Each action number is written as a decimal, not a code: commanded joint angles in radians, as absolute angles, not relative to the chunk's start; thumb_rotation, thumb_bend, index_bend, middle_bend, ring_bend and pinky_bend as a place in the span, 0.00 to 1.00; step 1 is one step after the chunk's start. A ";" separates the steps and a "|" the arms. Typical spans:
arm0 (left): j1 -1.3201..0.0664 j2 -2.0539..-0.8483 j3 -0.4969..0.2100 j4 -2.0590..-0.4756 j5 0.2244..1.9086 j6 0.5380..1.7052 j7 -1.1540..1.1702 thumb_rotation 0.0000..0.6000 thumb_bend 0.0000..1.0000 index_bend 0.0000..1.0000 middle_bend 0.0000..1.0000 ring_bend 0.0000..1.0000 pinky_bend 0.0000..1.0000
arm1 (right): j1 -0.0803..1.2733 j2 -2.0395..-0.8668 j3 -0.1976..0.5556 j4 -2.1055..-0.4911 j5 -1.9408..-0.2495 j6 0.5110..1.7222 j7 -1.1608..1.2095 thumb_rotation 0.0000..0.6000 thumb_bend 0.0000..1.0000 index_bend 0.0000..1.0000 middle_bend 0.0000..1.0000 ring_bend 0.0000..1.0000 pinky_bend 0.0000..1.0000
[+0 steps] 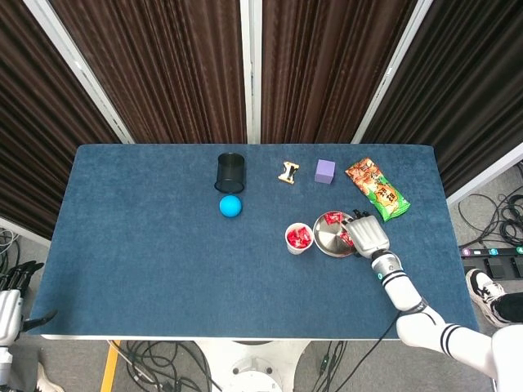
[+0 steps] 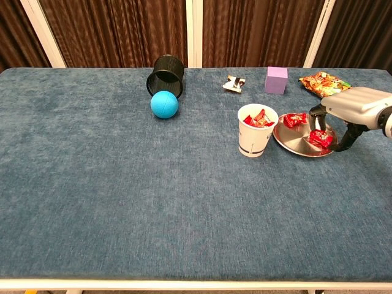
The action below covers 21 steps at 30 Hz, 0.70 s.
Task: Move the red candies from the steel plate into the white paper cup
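At 3 o'clock on the steel plate (image 2: 295,141), the right hand (image 2: 349,109) has its open fingers around 1 red candy (image 2: 319,138); next, grip it and lift toward the white paper cup (image 2: 256,131).

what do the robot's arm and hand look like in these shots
The right hand has a pale silver-grey back and black fingers. Its wrist is white with dark bands and a small teal light, and the white forearm carries black stripes. At the head view's lower left edge, the left hand shows white with black fingers.
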State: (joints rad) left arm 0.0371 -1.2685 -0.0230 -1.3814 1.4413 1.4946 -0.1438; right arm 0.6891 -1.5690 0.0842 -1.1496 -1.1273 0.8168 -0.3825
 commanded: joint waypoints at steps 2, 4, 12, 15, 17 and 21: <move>0.037 -1.267 -0.024 -1.381 1.440 1.495 -0.144 1.00 0.00 0.24 0.24 0.15 0.20 | 0.690 -1.577 0.090 -1.151 -1.140 0.825 -0.364 1.00 0.19 0.38 0.40 0.15 0.25; 0.038 -1.266 -0.024 -1.382 1.440 1.497 -0.144 1.00 0.00 0.24 0.24 0.15 0.20 | 0.689 -1.575 0.093 -1.156 -1.153 0.835 -0.352 1.00 0.19 0.39 0.40 0.15 0.25; 0.039 -1.268 -0.022 -1.383 1.442 1.497 -0.144 1.00 0.00 0.24 0.24 0.15 0.20 | 0.689 -1.575 0.088 -1.138 -1.141 0.820 -0.376 1.00 0.19 0.39 0.40 0.15 0.25; 0.039 -1.267 -0.023 -1.382 1.440 1.495 -0.144 1.00 0.00 0.24 0.24 0.15 0.20 | 0.689 -1.586 0.090 -1.126 -1.138 0.816 -0.374 1.00 0.19 0.39 0.40 0.15 0.25; 0.039 -1.267 -0.023 -1.382 1.440 1.495 -0.144 1.00 0.00 0.24 0.24 0.15 0.20 | 0.690 -1.593 0.092 -1.118 -1.139 0.815 -0.371 1.00 0.20 0.40 0.41 0.16 0.25; 0.040 -1.268 -0.023 -1.381 1.439 1.494 -0.145 1.00 0.00 0.24 0.24 0.15 0.20 | 0.692 -1.607 0.093 -1.098 -1.150 0.816 -0.360 1.00 0.23 0.45 0.43 0.18 0.25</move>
